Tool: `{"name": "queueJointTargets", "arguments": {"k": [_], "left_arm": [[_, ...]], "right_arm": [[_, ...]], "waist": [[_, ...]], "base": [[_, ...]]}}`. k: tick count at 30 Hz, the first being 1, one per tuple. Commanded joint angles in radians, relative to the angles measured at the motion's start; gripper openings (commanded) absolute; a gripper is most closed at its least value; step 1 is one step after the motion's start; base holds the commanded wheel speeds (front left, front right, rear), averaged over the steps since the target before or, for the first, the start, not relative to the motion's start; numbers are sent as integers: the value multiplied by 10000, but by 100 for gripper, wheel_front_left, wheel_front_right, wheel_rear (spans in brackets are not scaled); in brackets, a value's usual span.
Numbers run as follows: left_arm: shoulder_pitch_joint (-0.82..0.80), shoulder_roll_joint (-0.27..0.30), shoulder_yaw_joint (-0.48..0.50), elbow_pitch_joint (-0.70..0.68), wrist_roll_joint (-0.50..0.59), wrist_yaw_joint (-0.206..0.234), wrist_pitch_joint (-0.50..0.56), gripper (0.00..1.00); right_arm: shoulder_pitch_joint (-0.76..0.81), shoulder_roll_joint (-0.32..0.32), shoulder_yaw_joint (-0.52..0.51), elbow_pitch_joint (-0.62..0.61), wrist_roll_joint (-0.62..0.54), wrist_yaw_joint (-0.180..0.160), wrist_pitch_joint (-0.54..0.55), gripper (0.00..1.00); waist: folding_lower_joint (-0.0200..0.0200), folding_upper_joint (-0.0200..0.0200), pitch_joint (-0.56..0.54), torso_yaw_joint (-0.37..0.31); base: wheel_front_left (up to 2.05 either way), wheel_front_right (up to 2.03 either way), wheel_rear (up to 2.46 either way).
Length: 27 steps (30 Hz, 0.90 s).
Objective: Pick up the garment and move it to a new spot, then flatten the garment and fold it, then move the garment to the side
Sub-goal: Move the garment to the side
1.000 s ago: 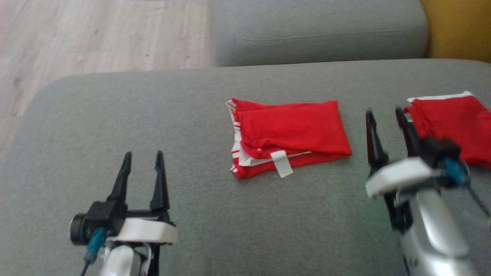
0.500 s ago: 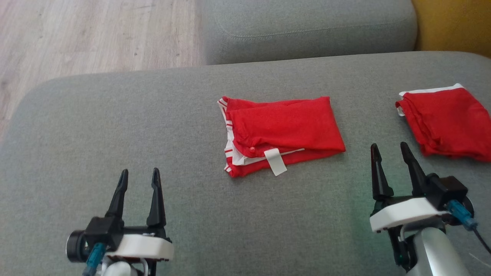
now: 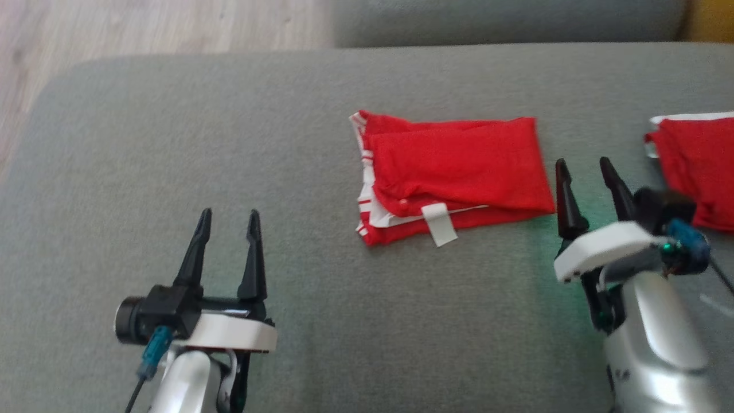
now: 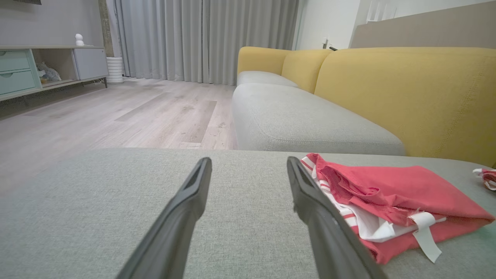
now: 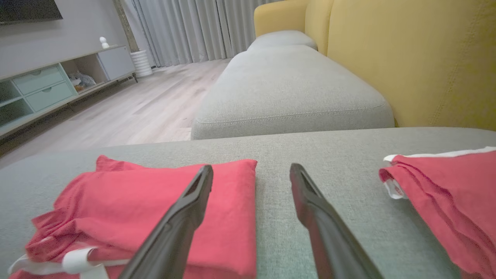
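A folded red garment [image 3: 453, 175] with white striped trim and a white tag lies in the middle of the grey sofa cushion [image 3: 172, 137]. It also appears in the left wrist view as the red garment [image 4: 387, 193] and in the right wrist view as the red garment [image 5: 135, 205]. My left gripper [image 3: 228, 217] hovers open at the lower left, well away from it, with nothing between its fingers. My right gripper [image 3: 585, 165] is open and empty just beyond the garment's right edge.
A second folded red garment [image 3: 697, 163] lies at the cushion's right edge, also visible as the second garment [image 5: 445, 193]. Another grey seat cushion [image 4: 302, 120] and a yellow backrest [image 4: 407, 89] lie beyond. Wooden floor [image 3: 143, 26] is at the far left.
The camera has tilted, shifting the whole picture up and right. My right gripper has moved forward again, close to the garment's right edge. Both grippers stay open.
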Motion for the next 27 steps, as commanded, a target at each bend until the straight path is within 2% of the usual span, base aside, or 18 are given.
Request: {"name": "queueJointTargets", "arguments": {"k": [1,7,15,16,17,18,23,27], "left_arm": [[-467,18,184,-263,-96,-28,-65,100],[-789,17,-49,-146,-216,16,-65,100],[-958,17,-145,-97,-262,22,-65,100],[-983,17,-147,-104,-263,28,-65,100],[-1010,17,-149,-117,-261,37,-65,100],[-1040,17,-148,-133,-256,45,-65,100],[-1147,17,-139,-188,-172,68,-65,100],[-1092,17,-104,-205,-101,67,-65,100]], "right_arm": [[-584,-17,-25,194,-1,-7,276,100],[-1809,-17,-329,2036,335,-7,1032,100],[-2583,-17,-354,3861,-312,-7,1425,100],[-2660,-17,-325,4102,-348,-7,1521,89],[-2738,-17,-280,4311,-346,-7,1587,39],[-2822,-17,-207,4485,-369,-7,1613,0],[-3193,-17,320,4881,-563,-7,1077,0],[-3358,-20,385,4922,-1209,-7,473,0]], "waist": [[-2,0,388,381],[-2,0,878,816],[-2,0,1110,1069],[-2,0,1125,1079],[-2,0,1141,1079],[-2,0,1157,1071],[-2,0,1117,946],[-2,0,867,697]], "base": [[0,0,0],[0,0,0],[0,0,0],[0,0,0],[0,0,0],[0,0,0],[0,0,0],[0,0,0]]}}
